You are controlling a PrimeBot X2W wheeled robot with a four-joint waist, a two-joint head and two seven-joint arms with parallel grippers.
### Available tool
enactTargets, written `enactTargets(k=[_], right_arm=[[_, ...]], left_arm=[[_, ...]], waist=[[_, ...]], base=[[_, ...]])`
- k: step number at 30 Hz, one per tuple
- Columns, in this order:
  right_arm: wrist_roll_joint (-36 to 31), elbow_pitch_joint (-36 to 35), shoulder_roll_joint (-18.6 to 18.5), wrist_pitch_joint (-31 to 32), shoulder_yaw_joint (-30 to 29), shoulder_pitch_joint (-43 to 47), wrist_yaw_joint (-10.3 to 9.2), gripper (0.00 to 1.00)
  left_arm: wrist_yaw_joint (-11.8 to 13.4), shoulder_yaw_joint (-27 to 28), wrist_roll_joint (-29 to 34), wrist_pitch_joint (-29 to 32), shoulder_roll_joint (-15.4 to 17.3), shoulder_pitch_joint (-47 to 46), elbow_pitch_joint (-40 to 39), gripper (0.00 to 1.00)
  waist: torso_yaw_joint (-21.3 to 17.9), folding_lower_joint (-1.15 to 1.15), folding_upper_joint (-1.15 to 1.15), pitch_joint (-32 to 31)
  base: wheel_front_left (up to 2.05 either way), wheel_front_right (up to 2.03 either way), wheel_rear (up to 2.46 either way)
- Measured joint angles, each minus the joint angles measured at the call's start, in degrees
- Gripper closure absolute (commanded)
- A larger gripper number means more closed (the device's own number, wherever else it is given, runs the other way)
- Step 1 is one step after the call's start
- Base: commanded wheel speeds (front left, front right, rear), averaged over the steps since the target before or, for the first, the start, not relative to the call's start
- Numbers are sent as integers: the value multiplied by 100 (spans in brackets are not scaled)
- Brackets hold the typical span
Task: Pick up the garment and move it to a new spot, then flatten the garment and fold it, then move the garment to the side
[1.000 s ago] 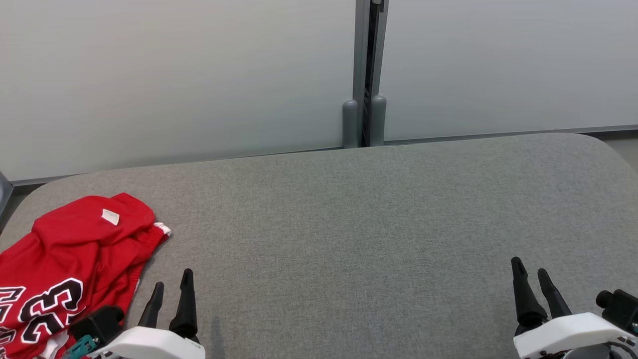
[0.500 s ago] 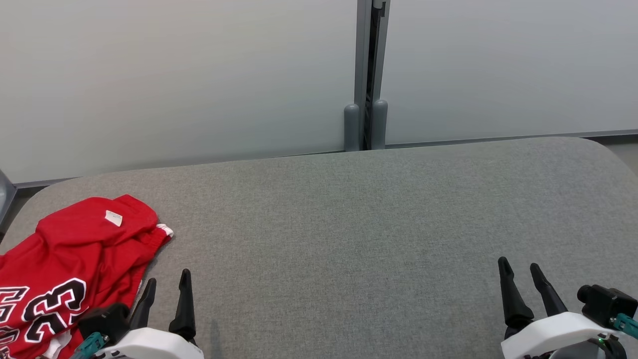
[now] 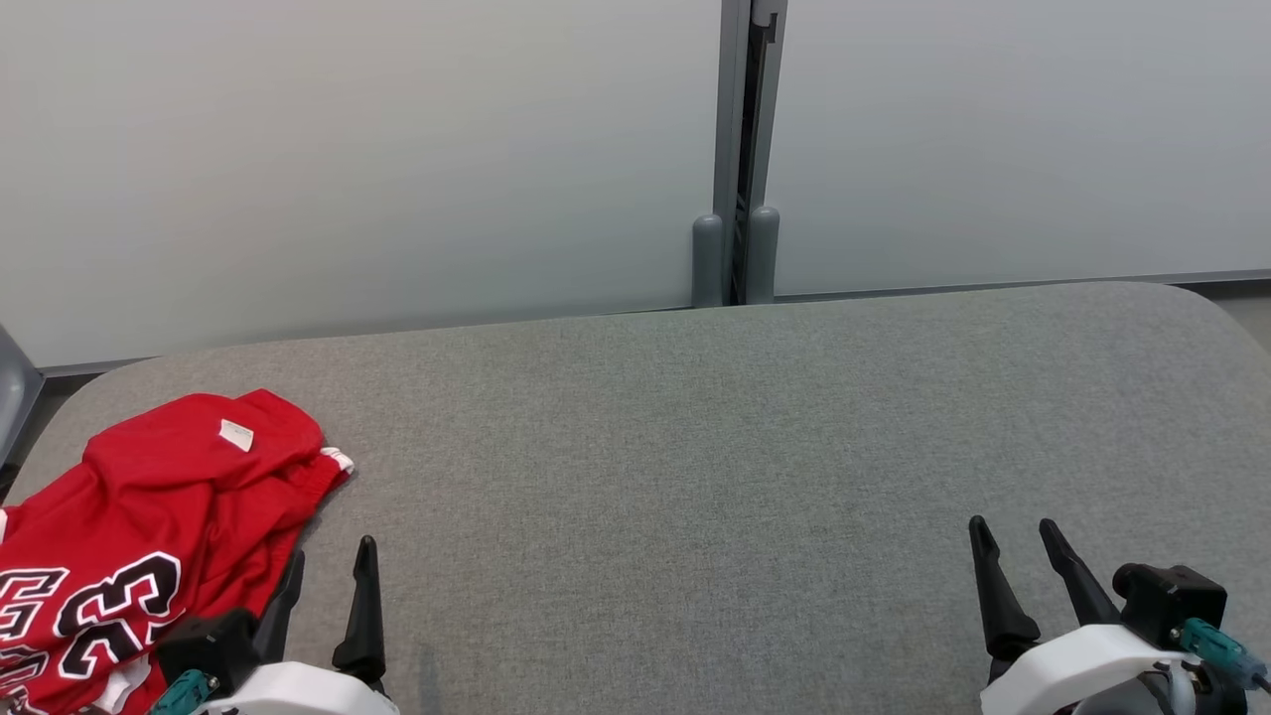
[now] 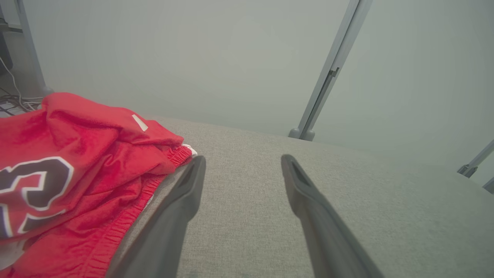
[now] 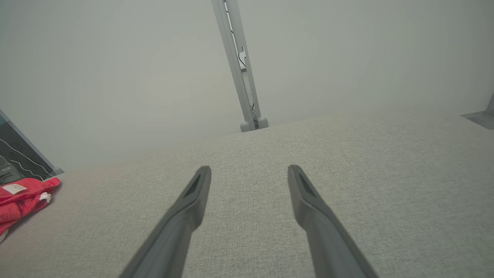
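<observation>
- Garment (image 3: 149,516): red sports piece with black-and-white numerals (image 3: 119,606), crumpled in a heap at the left end of the table (image 3: 695,447). Part of it runs off the head view at the table's near-left corner.
- Left gripper (image 3: 332,549): fingers apart, holding nothing, over the table's near edge just beside the heap. In the left wrist view one finger (image 4: 185,193) lines up with the hem; contact cannot be told.
- Right gripper (image 3: 1013,523): fingers apart, empty, over the table's near edge toward its right end, well apart from the garment.
- Handling, as a judgement: light, limp, thin knit. It will drape and sag, with no stiffness to push against. It is likely a bit slick, so a shallow pinch may slip. Not fragile.
- The layers are bunched, so a blind pinch could take one ply or several, and the heap would lift unevenly.
- Best hold: the gathered elastic edge (image 4: 178,156) at the heap's end nearest the table's middle. It is thicker and ridged, and closest to the left gripper.
- Second hold for the spread: the stitched hem (image 4: 115,227) along the heap's side.
- The white tag (image 3: 236,434) sits on top, toward the table's far edge. It marks an inside face, so the garment is probably partly turned over.
- The table cover looks like textured fabric, so expect drag. Lift the garment clear rather than slide it.
</observation>
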Motion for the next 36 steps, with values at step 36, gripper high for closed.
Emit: enactTargets(k=[36], right_arm=[[-1294, 245, -29, -52, 211, -14, 16, 0]], left_arm=[[-272, 41, 966, -375, -55, 81, 311, 0]], waist=[[-67, 0, 0, -168]], base=[[0, 0, 0]])
